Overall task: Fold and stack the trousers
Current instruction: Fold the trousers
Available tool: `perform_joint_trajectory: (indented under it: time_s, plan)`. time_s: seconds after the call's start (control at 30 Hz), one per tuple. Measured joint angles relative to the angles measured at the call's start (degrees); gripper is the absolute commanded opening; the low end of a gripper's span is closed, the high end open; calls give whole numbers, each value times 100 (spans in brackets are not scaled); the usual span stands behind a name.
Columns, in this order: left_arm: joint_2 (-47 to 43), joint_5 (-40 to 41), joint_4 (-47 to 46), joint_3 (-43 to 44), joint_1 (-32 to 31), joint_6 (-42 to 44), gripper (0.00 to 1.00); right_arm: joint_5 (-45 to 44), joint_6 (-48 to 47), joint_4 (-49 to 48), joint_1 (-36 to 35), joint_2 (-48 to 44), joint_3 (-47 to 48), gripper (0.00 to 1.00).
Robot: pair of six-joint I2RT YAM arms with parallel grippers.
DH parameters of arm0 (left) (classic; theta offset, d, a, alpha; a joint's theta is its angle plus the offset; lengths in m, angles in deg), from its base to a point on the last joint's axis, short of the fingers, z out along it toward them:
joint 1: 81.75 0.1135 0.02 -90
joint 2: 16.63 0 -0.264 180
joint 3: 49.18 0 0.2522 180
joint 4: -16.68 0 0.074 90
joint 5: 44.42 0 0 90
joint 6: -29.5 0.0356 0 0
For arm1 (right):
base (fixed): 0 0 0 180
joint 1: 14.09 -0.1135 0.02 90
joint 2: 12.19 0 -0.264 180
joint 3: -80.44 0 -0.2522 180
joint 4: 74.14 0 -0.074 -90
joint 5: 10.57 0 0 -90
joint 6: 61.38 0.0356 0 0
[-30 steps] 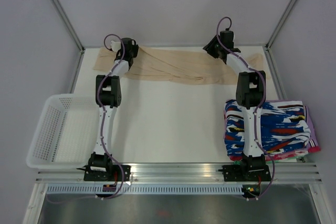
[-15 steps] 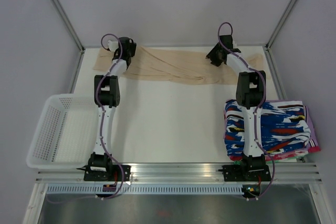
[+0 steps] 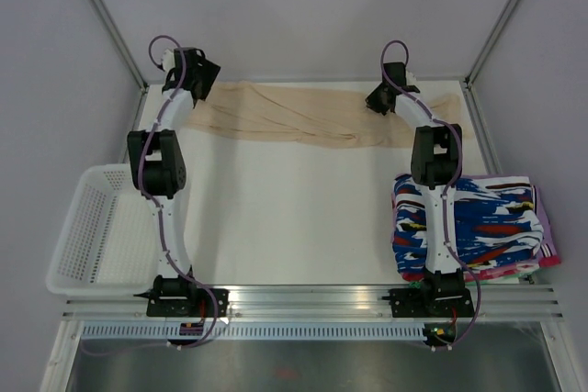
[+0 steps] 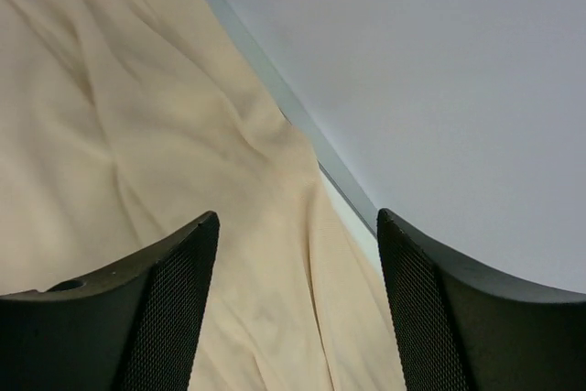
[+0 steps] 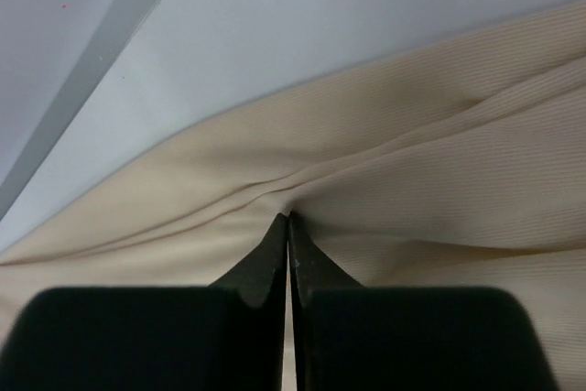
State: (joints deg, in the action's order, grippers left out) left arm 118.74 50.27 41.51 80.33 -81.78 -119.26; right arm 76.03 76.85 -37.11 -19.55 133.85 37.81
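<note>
A white desk [image 3: 294, 218] is seen from above, with two robot arms fixed at its near edge. The trousers [image 3: 294, 117], plain beige and thin, lie stretched out flat along the far edge, reaching from close to the far left corner almost to the far right corner, with soft creases along their length.

The left gripper [image 4: 298, 226] is over the left end of the trousers at the far left corner. Its two black fingers [image 4: 165, 309] are spread wide apart, with wrinkled beige cloth showing in the gap between them. The tips do not touch the cloth.

The right gripper [image 5: 289, 226] is at the far edge, toward the right end of the trousers. Its fingers are pressed together, pinching a small fold of the beige fabric, and creases fan out from the tips.

A white mesh basket [image 3: 78, 227] sits at the left edge of the desk. A stack of blue, white, red and black patterned garments [image 3: 487, 222] lies at the right edge, near the front.
</note>
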Motion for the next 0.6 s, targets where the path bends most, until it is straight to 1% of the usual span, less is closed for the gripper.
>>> perform_joint_trajectory:
  time_s: [0.1, 0.23, 0.33, 0.43, 0.6]
  plan:
    - [-741, 57, 501, -315, 181, 138, 76, -46, 7, -63, 26, 20, 9, 0]
    - [-1283, 90, 997, -667, 560, 190, 75, -83, 4, -195, 111, 28, 9, 0]
    - [-1381, 157, 1397, -953, 807, 190, 75, -107, 2, -350, 234, 39, 9, 0]
    - [-1379, 267, 1794, -1215, 855, 184, 75, -96, 4, -522, 348, 42, 9, 0]
    - [-1316, 271, 2135, -1436, 857, 125, 69, 114, 11, -769, 426, 42, 7, 0]
